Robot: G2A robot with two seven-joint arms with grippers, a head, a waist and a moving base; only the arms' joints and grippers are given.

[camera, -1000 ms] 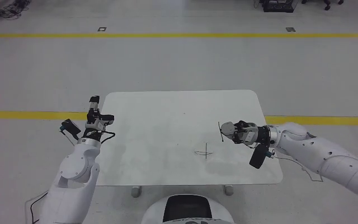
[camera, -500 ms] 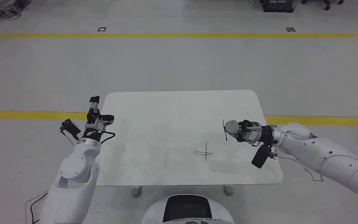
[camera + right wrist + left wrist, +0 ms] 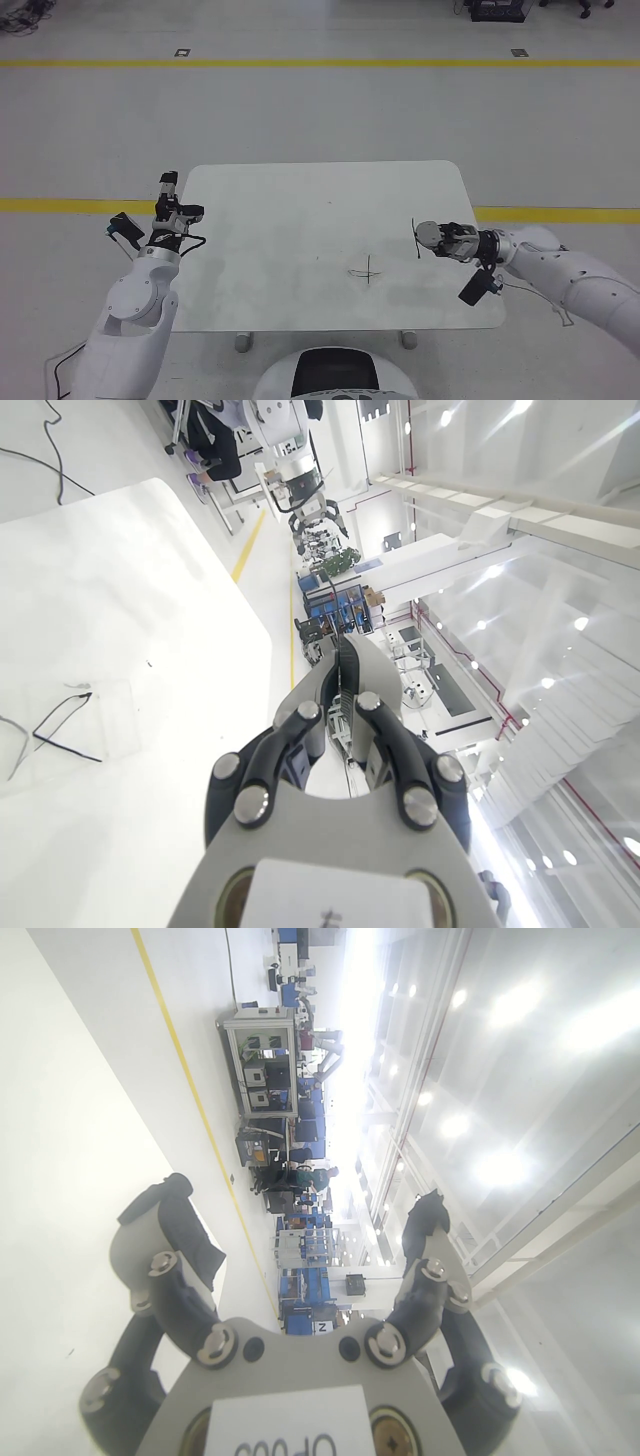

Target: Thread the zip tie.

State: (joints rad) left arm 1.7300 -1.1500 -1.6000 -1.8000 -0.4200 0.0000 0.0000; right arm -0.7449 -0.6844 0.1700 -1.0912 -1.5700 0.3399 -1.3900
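Observation:
My right gripper (image 3: 424,237) hovers over the right part of the white table (image 3: 290,210), shut on a thin black zip tie (image 3: 415,238) that runs roughly level, front to back. In the right wrist view the zip tie (image 3: 342,660) runs between the closed fingertips of the gripper (image 3: 343,652) and sticks out past them. A second thin black strip (image 3: 367,271), bent at an angle, lies on the table in front of centre, and appears as a bent strip (image 3: 64,727) on a clear sheet. My left gripper (image 3: 167,182) is open and holds nothing at the table's left edge, its fingers (image 3: 172,1208) spread wide.
The table's right edge (image 3: 480,240) is close under my right wrist. A yellow floor line (image 3: 320,63) runs behind the table. White floor surrounds the table on all sides.
My right gripper has drawn back to the right, toward the table's right edge, carrying the zip tie away from the bent strip. The left arm has kept still.

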